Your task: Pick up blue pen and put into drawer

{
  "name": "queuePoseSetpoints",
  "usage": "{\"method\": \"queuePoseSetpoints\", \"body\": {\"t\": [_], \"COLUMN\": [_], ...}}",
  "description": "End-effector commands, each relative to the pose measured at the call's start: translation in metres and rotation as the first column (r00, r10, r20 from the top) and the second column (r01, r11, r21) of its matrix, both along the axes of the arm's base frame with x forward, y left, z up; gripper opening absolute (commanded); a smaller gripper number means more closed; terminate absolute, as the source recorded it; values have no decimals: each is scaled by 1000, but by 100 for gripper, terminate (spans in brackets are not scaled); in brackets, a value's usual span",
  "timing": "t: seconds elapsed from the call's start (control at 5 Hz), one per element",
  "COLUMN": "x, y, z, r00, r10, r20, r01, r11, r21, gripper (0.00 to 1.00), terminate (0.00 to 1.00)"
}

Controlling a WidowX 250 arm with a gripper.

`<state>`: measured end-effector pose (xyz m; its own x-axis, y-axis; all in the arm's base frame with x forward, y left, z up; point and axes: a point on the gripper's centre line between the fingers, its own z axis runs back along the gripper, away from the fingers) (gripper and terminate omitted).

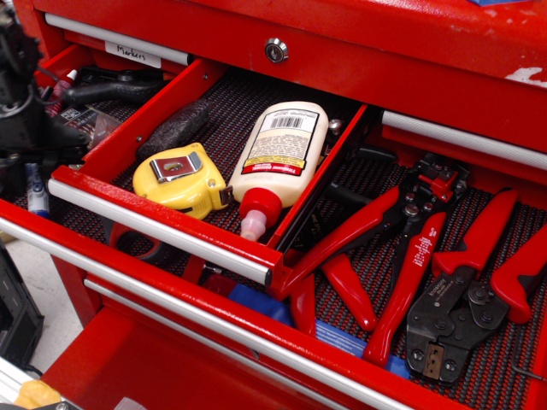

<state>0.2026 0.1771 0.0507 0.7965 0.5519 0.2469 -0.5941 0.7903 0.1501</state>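
The blue pen (35, 193) is whitish with a dark blue tip. It hangs almost upright at the far left, tip down, just left of the narrow drawer's front corner. My black gripper (29, 159) is right above it at the left edge and seems shut on its upper end, though the fingers are dark and partly cut off. The narrow red drawer (128, 128) is pulled open, with a black mesh liner and a silver bar handle (162, 228). It holds a yellow tape measure (178, 177), a white glue bottle (279, 151) and a dark object (175, 126).
Behind the gripper lie a red-capped marker (66, 83) and a black tool handle (120, 85), under the drawer labelled "Markers" (137, 55). The wide drawer on the right holds red pliers (367, 231) and crimpers (466, 282). A lock (275, 50) sits above.
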Motion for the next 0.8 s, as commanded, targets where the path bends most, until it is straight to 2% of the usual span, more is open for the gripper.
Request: {"method": "queuePoseSetpoints", "body": {"t": [0.0,0.2,0.4,0.6], "x": [-16,-14,-2,16], "y": [-6,-22,-70,-117], "z": [73,116,147,151], "r00": [993,984,970,966], "r10": [111,165,188,210], "r20": [-32,-71,-154,-150], "r01": [-107,-152,-172,-206], "r11": [987,976,979,978], "r21": [124,153,111,43], "gripper": [0,0,0,0], "terminate": [0,0,0,0]}}
